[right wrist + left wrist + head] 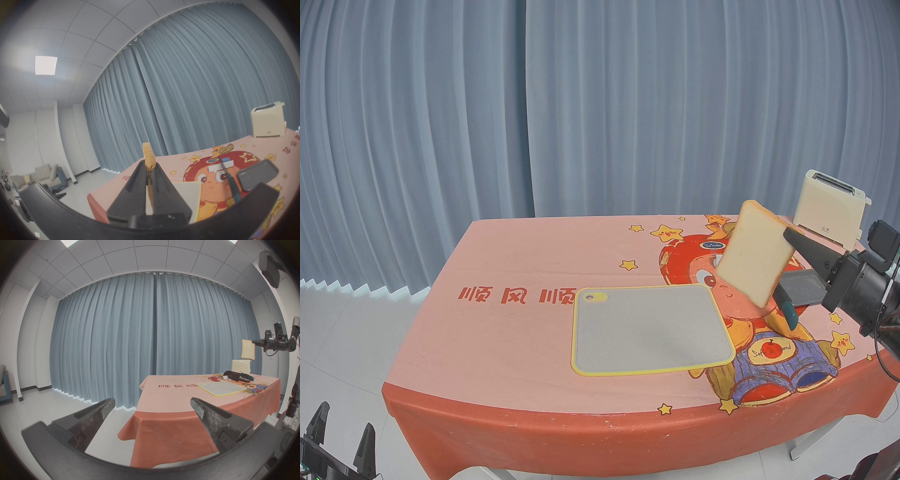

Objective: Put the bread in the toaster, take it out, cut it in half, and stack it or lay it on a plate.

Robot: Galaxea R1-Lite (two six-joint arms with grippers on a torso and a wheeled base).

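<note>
Bread sticks out beyond the right claw, which pinches its edge.

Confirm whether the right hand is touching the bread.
Touching. In the right wrist view the right hand is clamped on the edge of the bread; the head view shows it held in the air above the table.

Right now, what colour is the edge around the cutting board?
Yellow. The cutting board shows best in the head view.
</note>
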